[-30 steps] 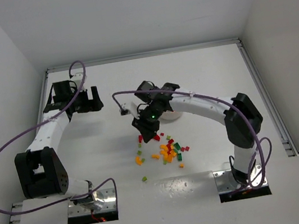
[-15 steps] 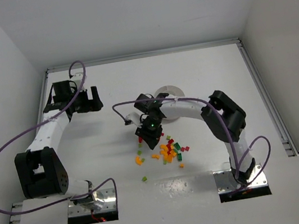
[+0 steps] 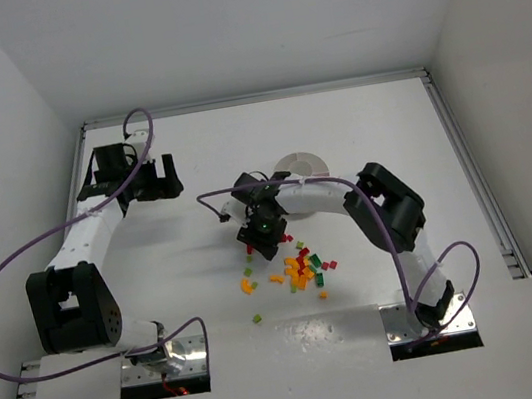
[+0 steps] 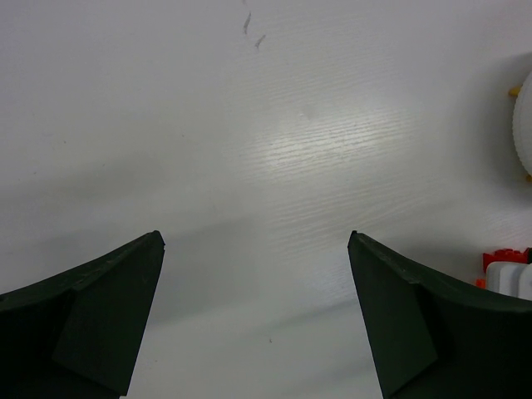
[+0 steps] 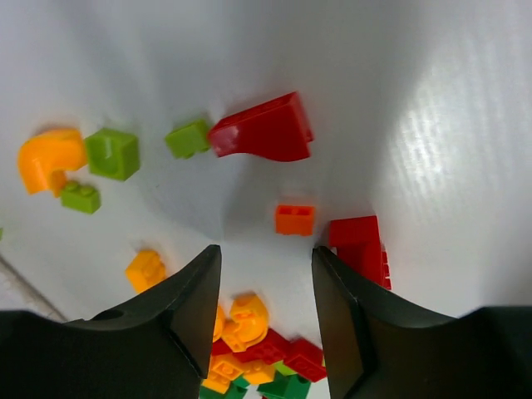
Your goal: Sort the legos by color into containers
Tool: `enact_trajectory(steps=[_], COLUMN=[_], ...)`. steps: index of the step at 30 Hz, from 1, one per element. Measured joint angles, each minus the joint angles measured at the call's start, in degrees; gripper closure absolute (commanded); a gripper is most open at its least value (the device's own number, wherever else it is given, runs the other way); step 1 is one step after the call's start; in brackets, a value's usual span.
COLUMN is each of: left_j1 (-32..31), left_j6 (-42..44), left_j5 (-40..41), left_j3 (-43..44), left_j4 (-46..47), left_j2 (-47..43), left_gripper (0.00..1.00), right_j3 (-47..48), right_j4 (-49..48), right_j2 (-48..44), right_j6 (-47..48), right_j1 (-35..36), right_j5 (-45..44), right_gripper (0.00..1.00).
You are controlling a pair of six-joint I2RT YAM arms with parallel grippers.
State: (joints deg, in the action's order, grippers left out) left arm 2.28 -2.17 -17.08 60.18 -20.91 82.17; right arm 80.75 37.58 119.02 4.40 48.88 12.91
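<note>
Where the overhead camera gives only a speckle of colour, the right wrist camera resolves single bricks.

Overhead: the legos lie loose on the white table, toward the front and nearer the right arm's base. The round white dish sits behind them, apart from the pile; its dividers are too small to read. The right gripper hangs nose-down at the pile's left rear edge. The left gripper is well off to the left rear.

Right wrist: the right gripper has its fingers parted, with nothing clamped and only table and lying bricks in the gap. Just ahead of the tips lies a small orange brick. Beyond it is a red sloped brick with a green brick just beside its left end. Farther left are a green cube and a curved orange piece. A red studded brick lies by the right finger.

Left wrist: the left gripper is spread wide over bare surface, holding nothing.

Textures: the bricks are glossy moulded plastic with crisp edges. The fingers are matte black wedges. Both wrist views show the tabletop's fine streaked grain, under a patch of glare.
</note>
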Motion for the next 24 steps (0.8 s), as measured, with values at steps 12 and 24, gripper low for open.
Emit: enact_trajectory(steps=[12,24], left_j1=[0.07,0.63], left_j6=[0.42,1.51], left_j5=[-0.07,-0.11], left_j3=[0.00,0.28], left_j4=[-0.07,-0.63], left_j2=[0.00,0.52], left_gripper=[0.01,0.01], right_j3=[0.57,2.29], right_j4=[-3.23,-3.48], right_j2=[0.59,1.81], right_j6=[-1.38,-1.64], right_j1=[3.04,5.42], right_j5=[-10.34,-12.98], right_gripper=[0.51,0.62])
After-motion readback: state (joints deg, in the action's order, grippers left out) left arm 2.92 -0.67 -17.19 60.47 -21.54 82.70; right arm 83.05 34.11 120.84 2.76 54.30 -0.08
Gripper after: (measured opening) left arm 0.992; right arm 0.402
